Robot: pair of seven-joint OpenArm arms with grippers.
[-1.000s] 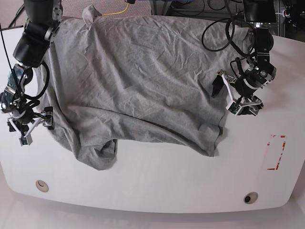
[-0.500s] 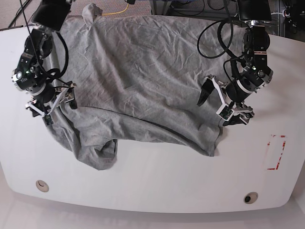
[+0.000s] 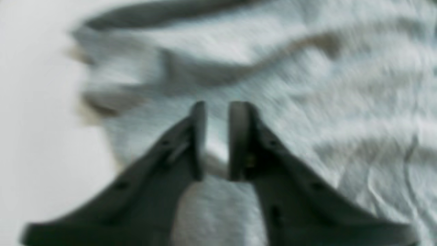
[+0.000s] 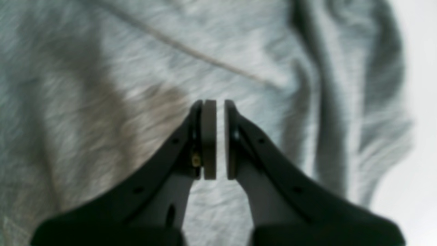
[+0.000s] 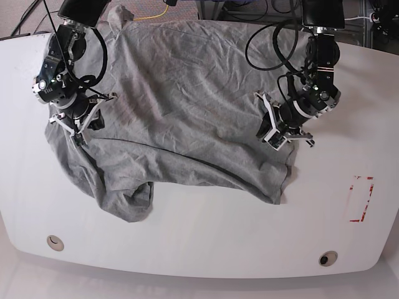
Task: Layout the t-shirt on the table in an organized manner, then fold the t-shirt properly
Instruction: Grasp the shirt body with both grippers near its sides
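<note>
The grey t-shirt [image 5: 187, 106] lies wrinkled and spread over the far half of the white table [image 5: 206, 230], with no lettering showing. Its near-left part is bunched into a fold [image 5: 131, 202]. My left gripper [image 5: 272, 138] is above the shirt's right side, close to its edge. In the blurred left wrist view the left gripper [image 3: 216, 104] is nearly shut, with the cloth [image 3: 307, 68] below showing between the pads. My right gripper [image 5: 80, 132] is above the shirt's left part. The right wrist view shows the right gripper [image 4: 220, 101] shut above the fabric [image 4: 102, 68].
A red rectangular outline [image 5: 360, 199] marks the table at the right. Two round holes [image 5: 55, 242] [image 5: 326, 258] sit near the front edge. Bare tabletop [image 3: 34, 102] lies beside the shirt's edge. Cables [image 5: 156, 12] and floor lie beyond the table's far edge.
Both arms moved from beside the shirt inward and up the table over the fabric. Both grippers went from wide open to shut or nearly shut.
</note>
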